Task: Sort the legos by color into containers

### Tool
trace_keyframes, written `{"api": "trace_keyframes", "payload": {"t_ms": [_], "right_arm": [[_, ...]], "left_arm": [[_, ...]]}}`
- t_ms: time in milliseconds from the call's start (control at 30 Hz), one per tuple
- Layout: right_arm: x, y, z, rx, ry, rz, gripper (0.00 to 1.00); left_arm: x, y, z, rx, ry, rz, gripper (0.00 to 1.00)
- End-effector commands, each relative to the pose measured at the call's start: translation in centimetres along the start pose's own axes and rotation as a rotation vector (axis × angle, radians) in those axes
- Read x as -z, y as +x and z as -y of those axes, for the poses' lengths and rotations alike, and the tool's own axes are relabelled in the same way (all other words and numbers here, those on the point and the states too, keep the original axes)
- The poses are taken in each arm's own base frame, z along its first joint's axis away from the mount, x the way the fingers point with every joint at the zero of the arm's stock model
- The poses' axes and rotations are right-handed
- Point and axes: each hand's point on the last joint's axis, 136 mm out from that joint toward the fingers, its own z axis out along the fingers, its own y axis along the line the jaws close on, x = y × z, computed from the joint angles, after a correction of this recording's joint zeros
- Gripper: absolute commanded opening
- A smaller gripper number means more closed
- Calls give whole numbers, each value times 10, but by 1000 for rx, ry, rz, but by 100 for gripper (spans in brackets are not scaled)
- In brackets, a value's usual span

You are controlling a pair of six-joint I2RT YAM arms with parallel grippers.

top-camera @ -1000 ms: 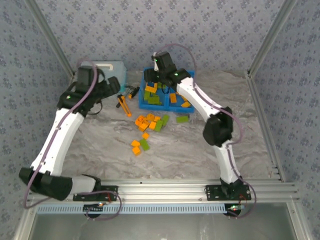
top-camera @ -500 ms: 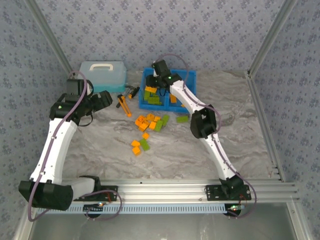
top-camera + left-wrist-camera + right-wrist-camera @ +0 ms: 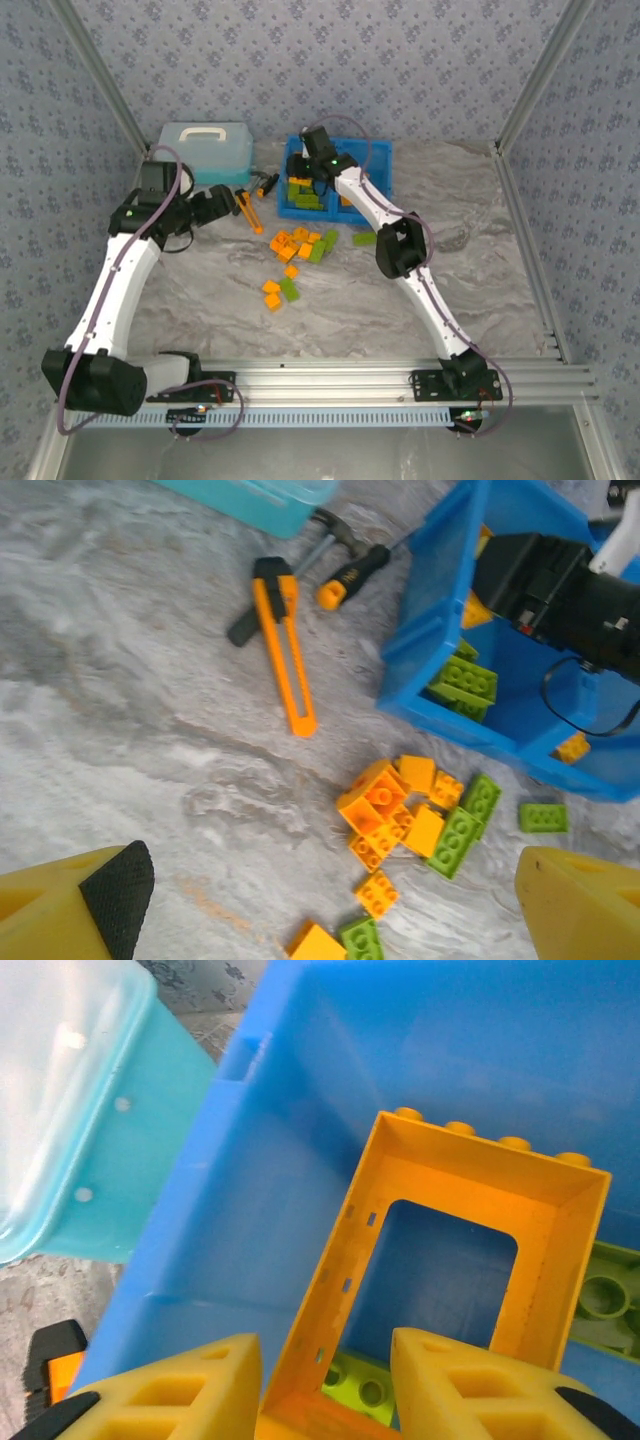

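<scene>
An orange hollow brick (image 3: 480, 1180) is below the part-open fingers of the right gripper (image 3: 325, 1385), not yet gripped. It lies inside the left compartment of the blue bin (image 3: 250, 1220), just above the green bricks (image 3: 610, 1300) on the floor there. From overhead, that compartment is seen to be mostly green, while orange pieces are gathered beyond the centre wall (image 3: 336, 190). The rest of the legos (image 3: 298, 248) are scattered on the table (image 3: 200, 300) in front of the bin, orange and green mixed, with one green brick (image 3: 365, 238) set apart to the right. The left gripper (image 3: 340, 895) hovers to the left of this pile, its fingers spread wide with nothing between them.

If the brick stayed here, orange would be left among green and the sort spoiled. If only one thin end were gripped, the brick could pivot, slip, or be caught on the centre wall when carried across. The left arm could also be brought against the right arm, since the pile lies close to the bin's front.

The gap between the fingers and the green beneath it are shown by the right wrist view; overhead they are covered by the wrist. The pile's studs and the orange box cutter (image 3: 285, 650) are made plain by the left wrist view. How the two compartments are filled is best read from overhead.
</scene>
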Motion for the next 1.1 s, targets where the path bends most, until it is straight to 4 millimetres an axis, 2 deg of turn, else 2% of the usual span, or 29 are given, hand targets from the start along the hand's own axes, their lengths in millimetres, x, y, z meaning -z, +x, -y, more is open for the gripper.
{"api": "trace_keyframes", "payload": {"t_ms": [0,100,200,333,367,400,467,567,667,833,1067], "right_arm": [[100,-89,-54,60,-82,181,43],[156,-115,-61,69,-85,225,44],[202,-112,-52,94,-15,199,46],[260,-91,-20,98,115,202,48],[273,-79,-9,86,141,193,49],[286,-75,-3,70,149,215,50],[312,-55,9,38,159,228,52],[346,-29,17,3,150,262,55],[365,-4,22,-6,145,257,58],[377,28,35,-3,176,195,60],[380,38,36,6,168,171,62]], "left_arm": [[-6,-13,45,-32,117,12,95],[-25,-18,79,-92,113,-6,92],[-53,-22,115,-170,53,-33,82],[-103,-33,147,-284,-89,-57,70],[-118,-38,154,-294,-101,-59,68],[-132,-41,157,-302,-120,-61,65],[-164,-50,161,-327,-160,-56,58],[-203,-57,170,-364,-162,-36,53],[-236,-60,172,-394,-166,8,49],[-272,-54,175,-464,-177,62,44],[-309,-41,160,-491,-236,68,37]]}}
